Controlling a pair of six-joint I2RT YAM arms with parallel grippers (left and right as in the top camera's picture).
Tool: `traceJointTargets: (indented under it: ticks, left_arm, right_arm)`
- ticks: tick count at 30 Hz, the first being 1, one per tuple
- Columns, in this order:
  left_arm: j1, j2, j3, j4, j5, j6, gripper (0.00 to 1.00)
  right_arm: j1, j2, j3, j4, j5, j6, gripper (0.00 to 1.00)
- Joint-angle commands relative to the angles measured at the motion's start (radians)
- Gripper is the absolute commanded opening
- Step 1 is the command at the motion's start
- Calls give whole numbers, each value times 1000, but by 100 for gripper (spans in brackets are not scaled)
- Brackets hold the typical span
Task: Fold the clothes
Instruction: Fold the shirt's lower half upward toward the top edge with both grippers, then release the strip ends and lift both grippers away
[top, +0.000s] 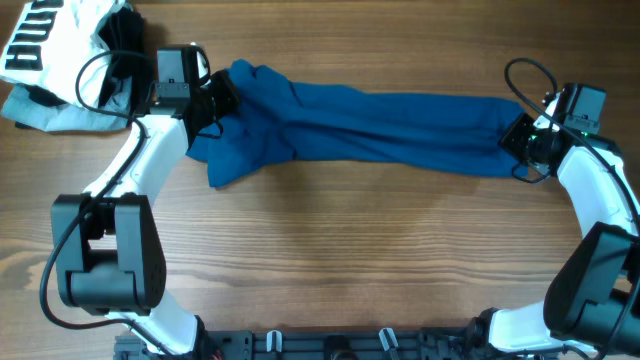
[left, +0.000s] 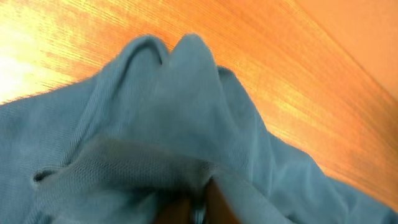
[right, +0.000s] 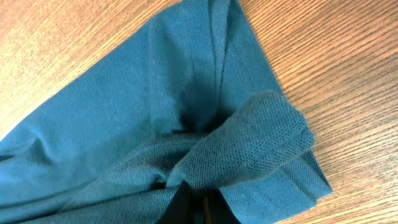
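Observation:
The deep-blue garment (top: 370, 125) lies stretched in a long band across the far half of the table. My left gripper (top: 215, 103) is shut on its bunched left end; the cloth fills the left wrist view (left: 168, 124) with the fingertips (left: 198, 208) pinched together under a fold. My right gripper (top: 522, 140) is shut on the right end; in the right wrist view the cloth (right: 155, 112) puckers where the dark fingers (right: 202, 205) pinch it. A loose flap hangs toward the front near the left end.
A white garment with black lettering (top: 50, 45) and a pale grey-blue garment (top: 45, 110) lie heaped at the far left corner behind my left arm. Bare wooden table (top: 350, 250) spreads in front of the blue garment.

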Motion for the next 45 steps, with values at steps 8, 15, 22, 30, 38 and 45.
traceJointTargets:
  ticks: [8,15,22,30,38,45]
  left_arm:
    - [9,8,18,-76,-3,10,100]
    - [9,3,18,-367,47,63,100]
    - [8,3,18,-379,47,62,100]
    - [8,3,18,-405,47,63,100]
    - [137,-74,26,-514,47,67,100]
    - [272,-130,26,-604,44,190,100]
  right_arm:
    - [-21,40,23,98,121,-38,88]
    - [-36,212,23,155,59,-153,99]
    - [-38,327,24,287,113,-208,77]
    - [-55,335,27,167,6,-182,4]
    - [-222,295,298,-118,-124,-256,4]
    - [-169,279,449,-382,-249,-377,4]
